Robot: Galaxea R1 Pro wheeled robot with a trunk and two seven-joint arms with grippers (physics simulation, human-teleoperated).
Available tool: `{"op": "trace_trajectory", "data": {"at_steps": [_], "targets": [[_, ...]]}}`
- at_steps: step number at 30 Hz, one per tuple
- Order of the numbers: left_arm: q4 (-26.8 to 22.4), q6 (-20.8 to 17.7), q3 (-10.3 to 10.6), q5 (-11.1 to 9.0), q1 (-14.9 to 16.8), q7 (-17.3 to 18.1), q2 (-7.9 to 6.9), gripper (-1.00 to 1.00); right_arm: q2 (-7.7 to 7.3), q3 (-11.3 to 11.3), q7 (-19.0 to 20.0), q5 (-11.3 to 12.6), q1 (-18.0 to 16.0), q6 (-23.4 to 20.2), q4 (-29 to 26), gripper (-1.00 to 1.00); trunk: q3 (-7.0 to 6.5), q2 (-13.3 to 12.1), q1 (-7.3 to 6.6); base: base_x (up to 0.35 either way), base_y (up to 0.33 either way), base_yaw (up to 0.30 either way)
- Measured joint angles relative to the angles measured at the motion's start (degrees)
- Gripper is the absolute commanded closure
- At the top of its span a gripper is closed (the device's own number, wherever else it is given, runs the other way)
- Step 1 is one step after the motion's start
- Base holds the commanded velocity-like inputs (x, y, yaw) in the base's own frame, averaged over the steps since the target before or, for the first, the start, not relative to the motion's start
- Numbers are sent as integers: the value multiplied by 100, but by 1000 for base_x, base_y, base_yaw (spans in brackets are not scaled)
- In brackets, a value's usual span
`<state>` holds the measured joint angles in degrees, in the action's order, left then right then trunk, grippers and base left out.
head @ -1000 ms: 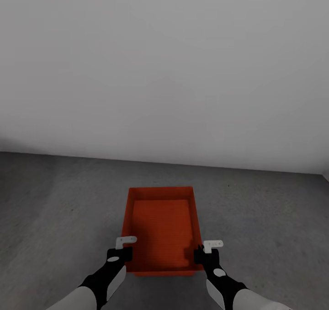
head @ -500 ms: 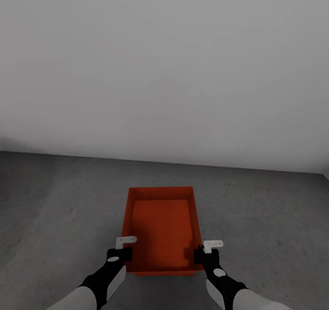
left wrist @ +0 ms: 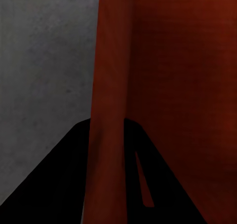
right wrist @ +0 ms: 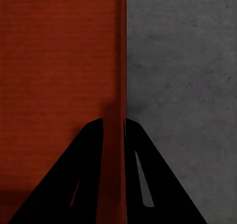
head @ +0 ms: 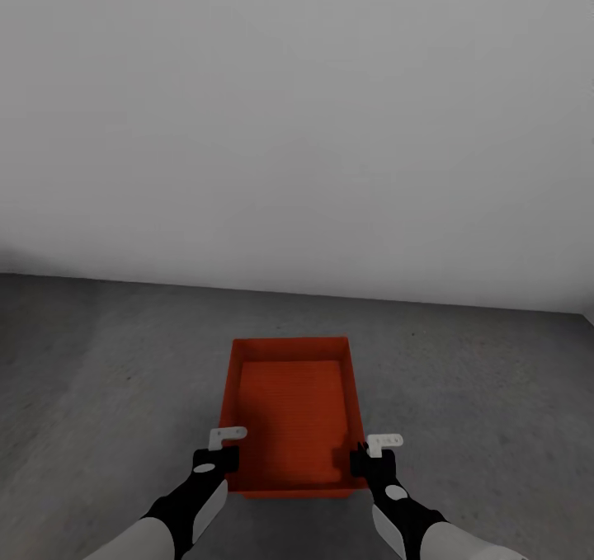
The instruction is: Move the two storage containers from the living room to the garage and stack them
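While nothing had shifted over the last second, the wall (head: 297,115) filled the upper frame and the floor (head: 107,378) the lower; the container (head: 293,411) sat low centre, held above the concrete; the left gripper (head: 221,454) and right gripper (head: 369,457) pinched its side walls; continued holding seemed due next.

no readable text, labels, brands, numbers or signs anywhere: none on the orange-red storage container (head: 293,411), none on the grey concrete floor (head: 107,362), none on the plain pale wall (head: 297,123).
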<state>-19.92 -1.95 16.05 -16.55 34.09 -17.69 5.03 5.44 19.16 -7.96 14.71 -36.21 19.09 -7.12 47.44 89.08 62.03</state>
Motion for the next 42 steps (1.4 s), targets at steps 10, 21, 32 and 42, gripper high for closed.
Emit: {"op": "trace_trajectory", "data": {"at_steps": [10,21,32,42], "targets": [[-3,-1,-6,-3,-2,8,-8,100,7,3,-21,-20,0,-9,-11,100,0,0,0,0,0,-65],[-3,-1,-4,-4,-2,6,-7,100,7,3,-20,-20,0,-9,-10,100,0,0,0,0,0,-1],[-2,-1,0,-9,-2,3,-5,100,5,0,-16,-21,0,-9,-7,100,125,279,153,0,0,0],[-3,-1,-6,-2,-1,4,-4,100,4,2,-15,-17,0,-8,-10,100,198,441,242,0,0,0]]}}
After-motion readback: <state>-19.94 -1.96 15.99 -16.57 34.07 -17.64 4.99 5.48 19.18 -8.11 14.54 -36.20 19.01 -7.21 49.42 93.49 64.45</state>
